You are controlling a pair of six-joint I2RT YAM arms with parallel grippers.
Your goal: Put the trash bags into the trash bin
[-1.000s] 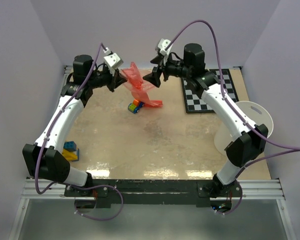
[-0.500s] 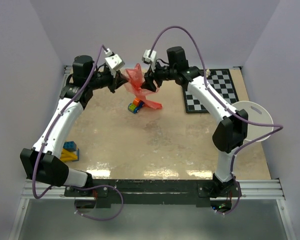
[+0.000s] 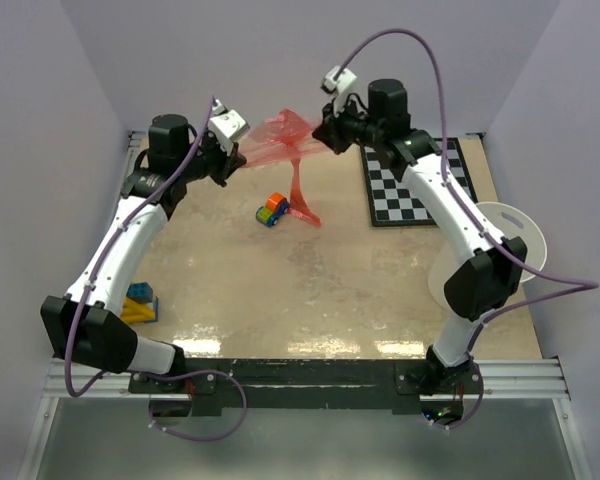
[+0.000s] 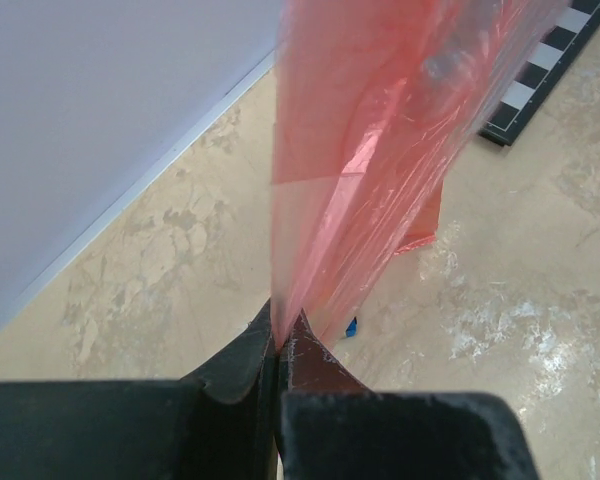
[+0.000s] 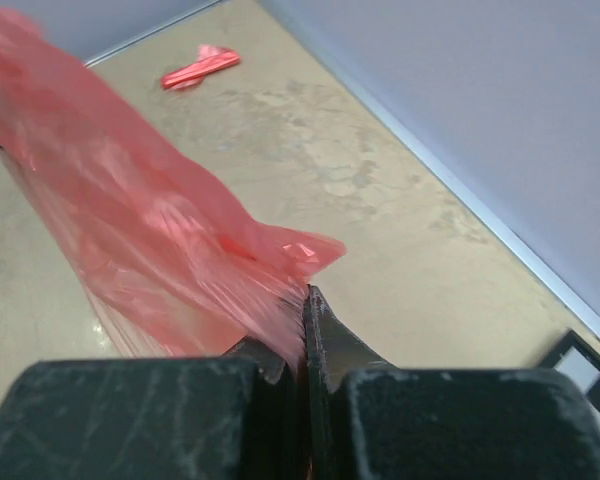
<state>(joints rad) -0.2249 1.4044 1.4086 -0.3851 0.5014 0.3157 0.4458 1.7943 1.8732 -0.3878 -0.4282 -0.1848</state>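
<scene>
The trash bag (image 3: pixel 280 135), thin translucent red-pink film, hangs stretched in the air between both grippers at the back of the table. A tail of it drops to the tabletop. My left gripper (image 3: pixel 238 152) is shut on its left edge; in the left wrist view the film (image 4: pixel 380 130) rises straight out of the closed fingertips (image 4: pixel 280 335). My right gripper (image 3: pixel 325 135) is shut on the right edge, and the film (image 5: pixel 130 220) is pinched there between its fingertips (image 5: pixel 305 300). The trash bin (image 3: pixel 510 240), a white bucket, sits at the right edge, partly behind my right arm.
A black-and-white checkerboard (image 3: pixel 415 185) lies at the back right. A small multicoloured toy block (image 3: pixel 272 210) sits under the bag beside its tail. Yellow and blue bricks (image 3: pixel 140 303) lie near the left arm.
The right gripper closed on the bag, then drew back to the right. The bag went from a crumpled bunch to a sheet stretched between both grippers. The left gripper held its place.
</scene>
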